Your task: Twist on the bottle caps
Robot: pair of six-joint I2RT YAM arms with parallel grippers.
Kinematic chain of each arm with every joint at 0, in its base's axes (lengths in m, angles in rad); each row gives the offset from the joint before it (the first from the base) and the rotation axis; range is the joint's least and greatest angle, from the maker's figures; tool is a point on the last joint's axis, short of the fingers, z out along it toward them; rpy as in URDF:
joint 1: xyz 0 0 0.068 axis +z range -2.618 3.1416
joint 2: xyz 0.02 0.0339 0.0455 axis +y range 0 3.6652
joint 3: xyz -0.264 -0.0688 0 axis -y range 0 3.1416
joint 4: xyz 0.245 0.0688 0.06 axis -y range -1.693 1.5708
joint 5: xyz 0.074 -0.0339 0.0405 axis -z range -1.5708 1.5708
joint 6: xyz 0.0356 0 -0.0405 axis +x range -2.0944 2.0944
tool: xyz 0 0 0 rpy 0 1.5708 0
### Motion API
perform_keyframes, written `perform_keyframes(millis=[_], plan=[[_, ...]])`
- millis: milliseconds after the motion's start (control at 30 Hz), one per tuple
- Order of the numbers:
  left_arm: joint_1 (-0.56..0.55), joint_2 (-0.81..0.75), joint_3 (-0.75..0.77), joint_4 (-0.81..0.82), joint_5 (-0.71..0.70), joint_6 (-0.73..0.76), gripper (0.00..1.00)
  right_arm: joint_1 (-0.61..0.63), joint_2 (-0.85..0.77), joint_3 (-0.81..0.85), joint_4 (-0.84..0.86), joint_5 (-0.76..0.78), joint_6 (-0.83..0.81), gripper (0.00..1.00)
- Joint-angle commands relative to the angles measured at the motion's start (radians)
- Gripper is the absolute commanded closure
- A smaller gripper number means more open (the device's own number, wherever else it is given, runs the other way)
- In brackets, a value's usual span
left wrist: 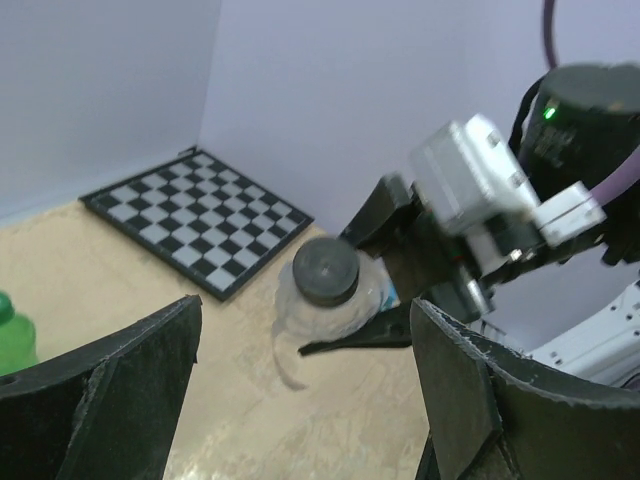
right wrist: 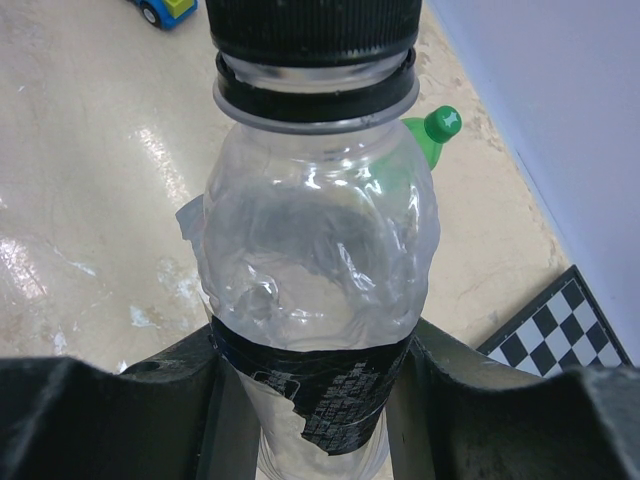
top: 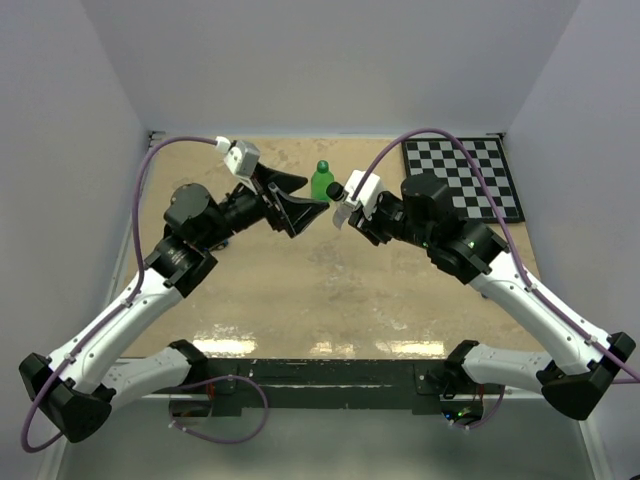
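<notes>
Right end effector point(right wrist: 315, 410) clamps clear plastic bottle point(right wrist: 320, 260), round black plastic cap point(left wrist: 325, 272) seemingly seated; left end effector point(left wrist: 300, 370) wide open, facing bottle.

Robot lab cell indicated: bare white enclosure walls point(top: 330, 60), checkerboard point(top: 500, 165) laid on tan table point(top: 300, 300).

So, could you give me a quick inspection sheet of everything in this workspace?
Surface: tan tabletop, glossy patches.
Job's things: clear bottle wearing black cap; green bottle wearing green cap, standing behind it.
Clutter: checkerboard mat at back right; toy car, partly out of frame.
Grippers: left gripper open, empty; right gripper shut on the clear bottle's label band.
Cables: purple cables, one looping along each arm.
Surroundings: plain pale walls.
</notes>
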Motion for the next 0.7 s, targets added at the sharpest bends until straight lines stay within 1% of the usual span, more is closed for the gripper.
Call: perform_keyframes(millis=[0, 100, 367, 667], plan=[[-0.009, 0.041, 0.091, 0.11, -0.009, -0.057, 0.11, 0.0, -0.006, 0.01, 0.042, -0.01, 0.02, 1.0], [-0.01, 0.078, 0.123, 0.093, -0.051, -0.055, 0.11, 0.0, -0.006, 0.015, 0.042, -0.01, 0.021, 1.0], [-0.026, 0.144, 0.172, 0.087, -0.054, -0.061, 0.12, 0.0, -0.013, 0.018, 0.036, -0.013, 0.031, 1.0], [-0.044, 0.163, 0.179, 0.039, -0.075, -0.049, 0.13, 0.0, -0.02, 0.018, 0.036, -0.019, 0.041, 1.0]])
